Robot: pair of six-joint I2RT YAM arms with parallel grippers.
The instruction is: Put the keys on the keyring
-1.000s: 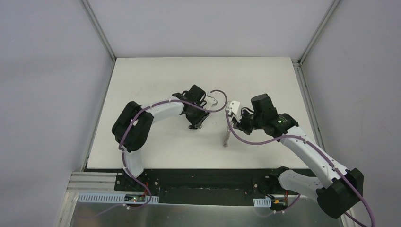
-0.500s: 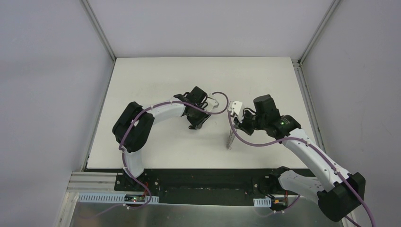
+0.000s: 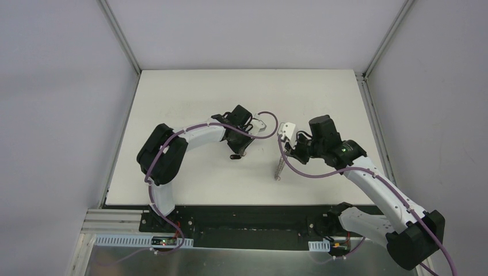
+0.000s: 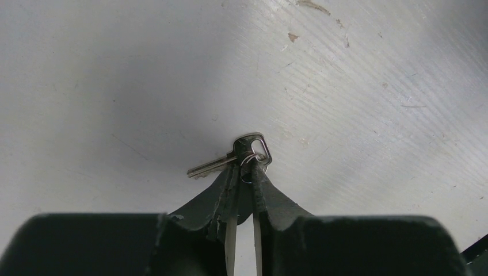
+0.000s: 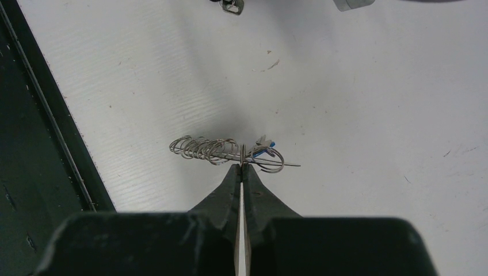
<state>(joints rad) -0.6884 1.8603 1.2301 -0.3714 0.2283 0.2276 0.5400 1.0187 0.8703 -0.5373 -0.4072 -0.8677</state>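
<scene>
- One key (image 4: 214, 166) sits at the very tip of the left end effector (image 4: 244, 172). Its bare metal blade points out to the left in the wrist view, and its head lies just beyond the tips of the two fingers, which are drawn almost together.
- A small split ring (image 4: 251, 160) hangs through the key's head right at the fingertips, and part of it is hidden behind them.
- The head looks dark and has an open slot, in plain view beyond the fingertips.
- From above, the key (image 3: 235, 156) is only a dark speck under the left end effector (image 3: 240, 147). Whether it touches the table (image 3: 190, 92) cannot be told.
- The keyring (image 5: 202, 149) is held by the right end effector (image 5: 242, 168), whose fingers are pressed together on its thin wire. The row of small metal loops bunches just left of the fingertips.
- A blue tag (image 5: 269, 144) shows just right of those fingertips, beside a larger wire loop. The key it belongs to is too small and tangled to pick out.
- In the top view the keyring (image 3: 279, 169) hangs as a thin vertical streak below the right end effector (image 3: 286, 150), and its oval shape is not readable.
- A metal piece (image 5: 232, 6) is cut off by the top edge of the right wrist view.
- The two end effectors are apart, left and right of the table's middle.
</scene>
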